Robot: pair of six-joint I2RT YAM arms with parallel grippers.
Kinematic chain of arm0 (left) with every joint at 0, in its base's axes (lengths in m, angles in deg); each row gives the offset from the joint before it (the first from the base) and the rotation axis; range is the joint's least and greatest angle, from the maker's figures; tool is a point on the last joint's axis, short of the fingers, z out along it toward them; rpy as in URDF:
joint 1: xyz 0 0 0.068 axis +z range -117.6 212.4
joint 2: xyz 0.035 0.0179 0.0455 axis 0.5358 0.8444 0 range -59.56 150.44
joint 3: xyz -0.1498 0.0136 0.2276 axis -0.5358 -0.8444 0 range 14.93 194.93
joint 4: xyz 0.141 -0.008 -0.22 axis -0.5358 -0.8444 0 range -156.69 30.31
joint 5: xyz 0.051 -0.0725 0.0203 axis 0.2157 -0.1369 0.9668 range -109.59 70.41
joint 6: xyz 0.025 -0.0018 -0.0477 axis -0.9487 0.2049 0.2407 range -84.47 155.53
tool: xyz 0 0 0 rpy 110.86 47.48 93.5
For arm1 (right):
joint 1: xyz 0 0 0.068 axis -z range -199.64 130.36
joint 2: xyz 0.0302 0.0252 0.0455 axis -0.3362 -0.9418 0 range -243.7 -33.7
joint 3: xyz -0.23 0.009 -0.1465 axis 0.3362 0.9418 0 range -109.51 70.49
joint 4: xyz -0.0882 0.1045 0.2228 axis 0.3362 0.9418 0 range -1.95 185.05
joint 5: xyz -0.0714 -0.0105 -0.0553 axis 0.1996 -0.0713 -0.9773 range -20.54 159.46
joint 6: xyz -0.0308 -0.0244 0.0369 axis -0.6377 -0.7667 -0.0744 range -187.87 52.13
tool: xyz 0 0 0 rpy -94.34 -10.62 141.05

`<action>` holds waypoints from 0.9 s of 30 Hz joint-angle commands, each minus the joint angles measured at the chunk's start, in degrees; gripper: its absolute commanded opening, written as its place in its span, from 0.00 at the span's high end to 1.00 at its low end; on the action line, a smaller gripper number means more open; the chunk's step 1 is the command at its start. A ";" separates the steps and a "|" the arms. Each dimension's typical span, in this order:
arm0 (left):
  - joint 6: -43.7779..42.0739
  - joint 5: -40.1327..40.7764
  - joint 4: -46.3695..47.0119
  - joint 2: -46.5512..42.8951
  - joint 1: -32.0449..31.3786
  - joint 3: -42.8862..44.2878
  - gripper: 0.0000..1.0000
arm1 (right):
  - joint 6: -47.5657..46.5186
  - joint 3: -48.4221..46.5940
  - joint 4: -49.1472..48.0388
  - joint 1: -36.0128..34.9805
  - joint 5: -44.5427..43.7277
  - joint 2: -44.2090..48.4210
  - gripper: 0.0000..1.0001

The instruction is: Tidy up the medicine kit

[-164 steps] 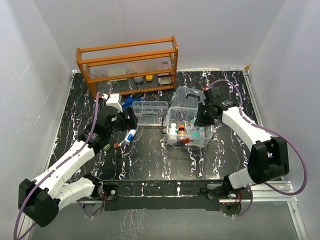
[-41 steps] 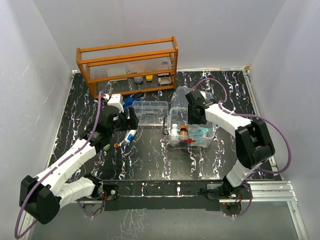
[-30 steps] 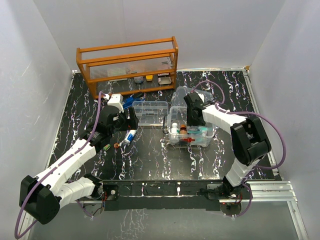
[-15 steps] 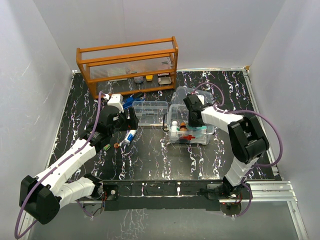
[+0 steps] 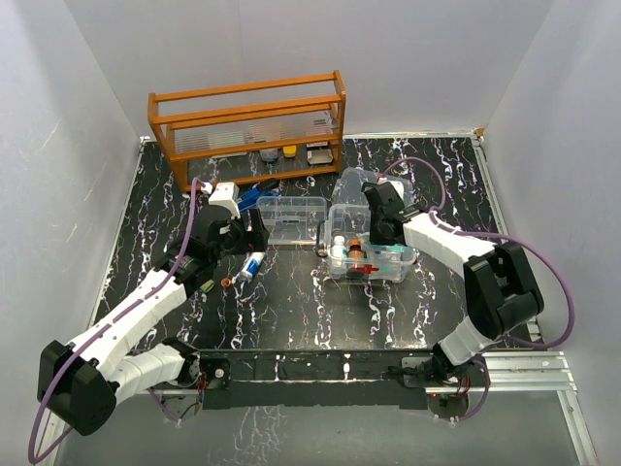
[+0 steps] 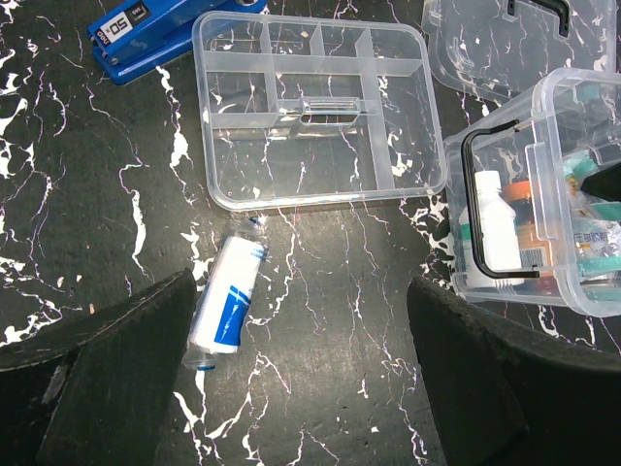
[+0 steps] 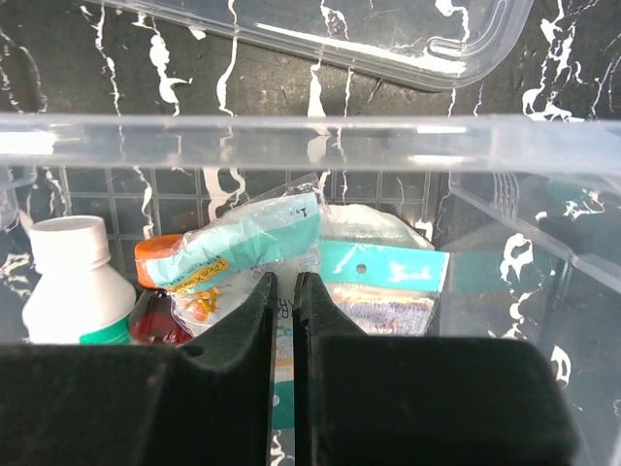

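The medicine kit box [image 5: 408, 260] stands open right of centre, its red latch [image 5: 364, 273] facing me. Its clear lid [image 5: 353, 184] lies behind it and the divided tray insert [image 5: 289, 217] to its left. My right gripper [image 5: 375, 231] reaches down inside the box [image 7: 291, 131], jaws shut [image 7: 284, 282] just over a teal-and-white packet [image 7: 262, 238]; I cannot tell whether they pinch it. A white bottle [image 7: 73, 277] and an orange-capped bottle [image 7: 155, 254] stand beside it. My left gripper [image 6: 301, 320] hovers open above the table near a white-and-blue tube [image 6: 228, 296].
An orange wooden rack [image 5: 247, 126] stands at the back left with small items under it. A blue stapler [image 6: 150, 24] lies behind the tray insert [image 6: 315, 116]. Two small bits [image 5: 215, 284] lie by the left arm. White walls close in on three sides.
The right gripper's jaws have closed inside the box, and its arm has shifted slightly right. The left arm and the loose objects have not moved.
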 commanded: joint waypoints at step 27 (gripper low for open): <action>-0.06 0.49 0.02 -1.19 -0.25 1.69 0.11 | 1.16 -3.66 15.70 0.12 0.35 -3.28 0.84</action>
